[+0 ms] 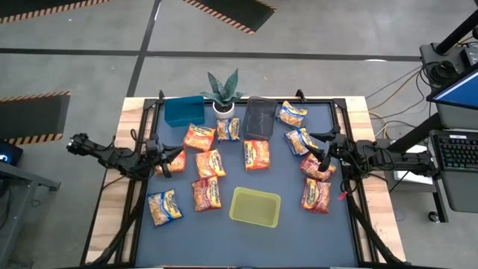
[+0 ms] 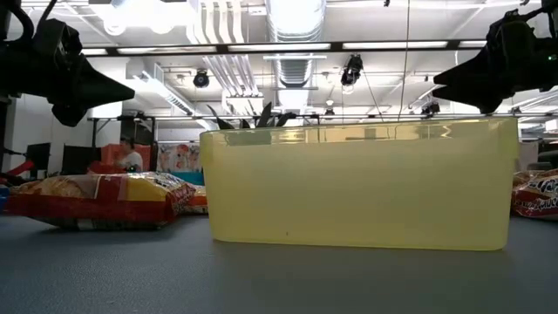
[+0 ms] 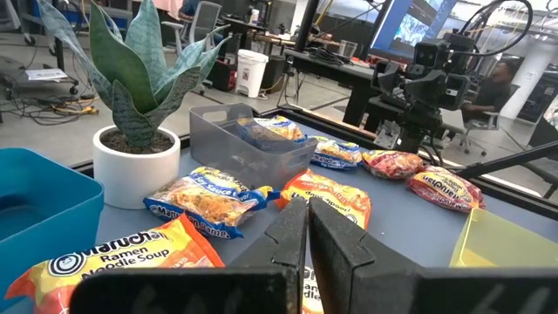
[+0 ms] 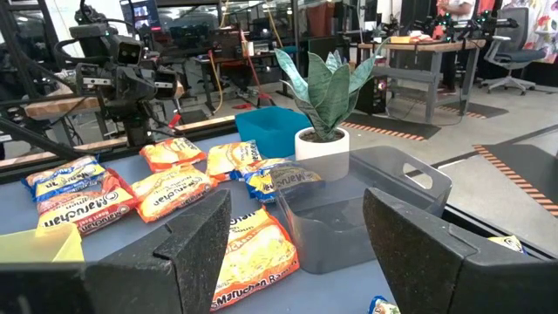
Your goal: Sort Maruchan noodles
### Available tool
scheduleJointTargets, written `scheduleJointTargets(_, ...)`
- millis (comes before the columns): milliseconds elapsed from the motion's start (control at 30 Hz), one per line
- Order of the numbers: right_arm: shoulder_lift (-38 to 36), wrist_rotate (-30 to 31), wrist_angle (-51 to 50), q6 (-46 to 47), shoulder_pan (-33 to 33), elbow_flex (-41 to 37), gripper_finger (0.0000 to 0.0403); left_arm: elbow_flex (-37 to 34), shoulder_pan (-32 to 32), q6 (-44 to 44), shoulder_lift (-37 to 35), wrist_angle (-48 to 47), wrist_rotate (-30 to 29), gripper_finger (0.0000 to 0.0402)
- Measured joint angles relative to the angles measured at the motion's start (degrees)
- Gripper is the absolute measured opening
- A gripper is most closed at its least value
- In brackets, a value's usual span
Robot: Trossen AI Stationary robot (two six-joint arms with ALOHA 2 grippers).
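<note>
Here the left hand [image 1: 166, 163] is closed and empty — right hand [image 1: 323, 158] gapes over noodles [image 1: 317, 167].

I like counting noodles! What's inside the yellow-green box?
From above, the yellow-green bin looks empty: only its plain bottom shows, no noodle packets. From table height its cloudy wall hides the inside, so only the overhead picture settles it.

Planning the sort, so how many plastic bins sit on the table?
3: the blue plastic bin at the back left, the dark clear plastic bin beside the potted plant, and the yellow-green plastic bin at the front centre. All appear empty.
</note>
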Motion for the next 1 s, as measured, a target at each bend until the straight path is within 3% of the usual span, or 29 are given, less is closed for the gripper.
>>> scheduleJointTargets(233, 0.0, 0.0, 0.0, 0.0, 0.0, 0.0, 0.0249, -0.1, 0.0, -0.3, 0.0, 3.7, 0.0, 0.0000)
scheduleJointTargets(467, 0.0, 0.0, 0.0, 0.0, 0.0, 0.0, 0.0249, -0.1, 0.0, -9.0, 0.0, 14.5, 0.0, 0.0000)
scheduleJointTargets(667, 0.0, 0.0, 0.0, 0.0, 0.0, 0.0, 0.0249, -0.1, 0.0, -8.0, 0.0, 20.0, 0.0, 0.0000)
scheduleJointTargets(1000, 0.0, 0.0, 0.0, 1.6, 0.0, 0.0, 0.0249, -0.1, 0.0, -0.9, 0.0, 20.9, -0.1, 0.0000)
